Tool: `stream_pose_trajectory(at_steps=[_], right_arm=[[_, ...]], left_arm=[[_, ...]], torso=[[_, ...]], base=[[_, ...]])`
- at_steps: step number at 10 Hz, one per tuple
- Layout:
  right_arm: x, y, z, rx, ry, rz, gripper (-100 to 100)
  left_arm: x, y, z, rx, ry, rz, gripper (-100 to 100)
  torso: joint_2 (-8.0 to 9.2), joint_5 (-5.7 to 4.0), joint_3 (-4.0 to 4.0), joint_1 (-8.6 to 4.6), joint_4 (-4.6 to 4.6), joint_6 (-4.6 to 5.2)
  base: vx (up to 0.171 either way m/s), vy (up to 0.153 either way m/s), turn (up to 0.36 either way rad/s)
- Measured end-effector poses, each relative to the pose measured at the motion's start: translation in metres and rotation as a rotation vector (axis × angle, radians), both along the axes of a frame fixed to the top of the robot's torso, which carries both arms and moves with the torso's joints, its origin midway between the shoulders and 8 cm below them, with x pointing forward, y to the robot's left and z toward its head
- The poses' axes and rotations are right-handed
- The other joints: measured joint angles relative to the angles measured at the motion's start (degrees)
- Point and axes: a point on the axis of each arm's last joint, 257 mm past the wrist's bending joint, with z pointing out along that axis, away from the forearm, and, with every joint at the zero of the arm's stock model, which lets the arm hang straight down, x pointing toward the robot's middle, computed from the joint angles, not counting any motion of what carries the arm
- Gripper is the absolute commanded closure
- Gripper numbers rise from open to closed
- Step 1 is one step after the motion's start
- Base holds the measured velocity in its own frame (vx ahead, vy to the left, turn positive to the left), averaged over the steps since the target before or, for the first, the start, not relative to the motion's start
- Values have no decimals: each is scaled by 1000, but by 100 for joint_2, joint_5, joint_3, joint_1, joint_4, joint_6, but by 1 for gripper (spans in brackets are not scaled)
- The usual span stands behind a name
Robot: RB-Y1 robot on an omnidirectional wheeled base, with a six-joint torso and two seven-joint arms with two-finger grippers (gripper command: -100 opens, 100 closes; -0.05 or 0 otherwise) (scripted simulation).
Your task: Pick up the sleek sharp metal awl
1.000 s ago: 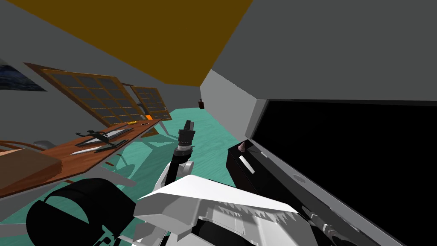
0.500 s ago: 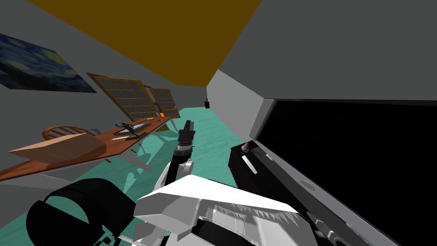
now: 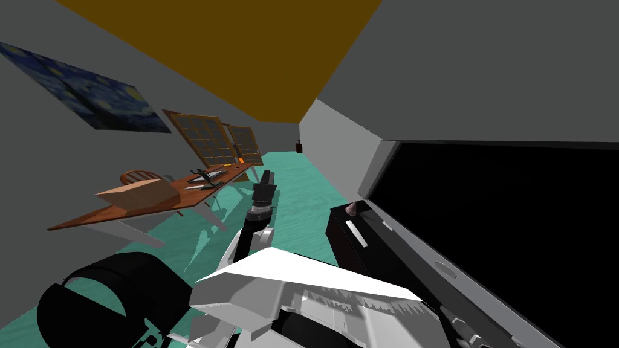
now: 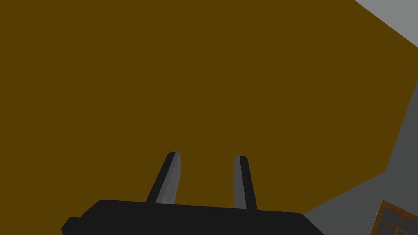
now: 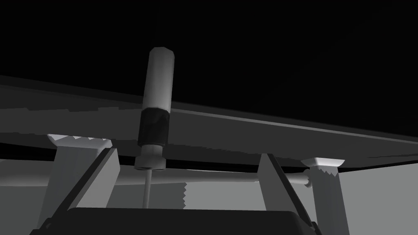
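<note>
Right wrist view: awl (image 5: 157, 102) between the right gripper (image 5: 186, 151)'s spread fingers, untouched, its long axis along them, thin tip toward the gripper's body. Head view: left gripper (image 3: 266, 178) raised, fingers parted.

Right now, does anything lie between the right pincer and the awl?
No. In the right wrist view the awl stands in the bare gap between the right pincer's open fingers, touching neither.
</note>
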Motion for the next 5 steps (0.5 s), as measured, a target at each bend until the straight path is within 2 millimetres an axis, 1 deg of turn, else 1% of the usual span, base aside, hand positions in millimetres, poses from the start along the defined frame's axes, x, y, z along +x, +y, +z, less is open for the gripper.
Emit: stream_pose_trajectory(at_steps=[2, 3, 4, 5], right_arm=[[-10, -3, -2, -1, 5, -36, -100], [-13, -4, -3, 0, 3, -55, -100], [-14, -4, -3, 4, -3, -67, -100], [-21, -4, -5, 5, 2, -84, -100]], left_arm=[[0, 0, 0, 0, 0, 0, 0], [0, 0, 0, 0, 0, 0, 0], [0, 0, 0, 0, 0, 0, 0], [0, 0, 0, 0, 0, 0, 0]], torso=[[0, -1, 0, -2, 0, 1], [-4, -1, -2, -3, -1, 5], [-13, 0, -7, 1, -3, 8], [-10, 0, -5, 1, -2, 1]], base=[[-73, -23, 185], [-31, -10, -3], [-57, -10, 226], [-65, -18, 155]])
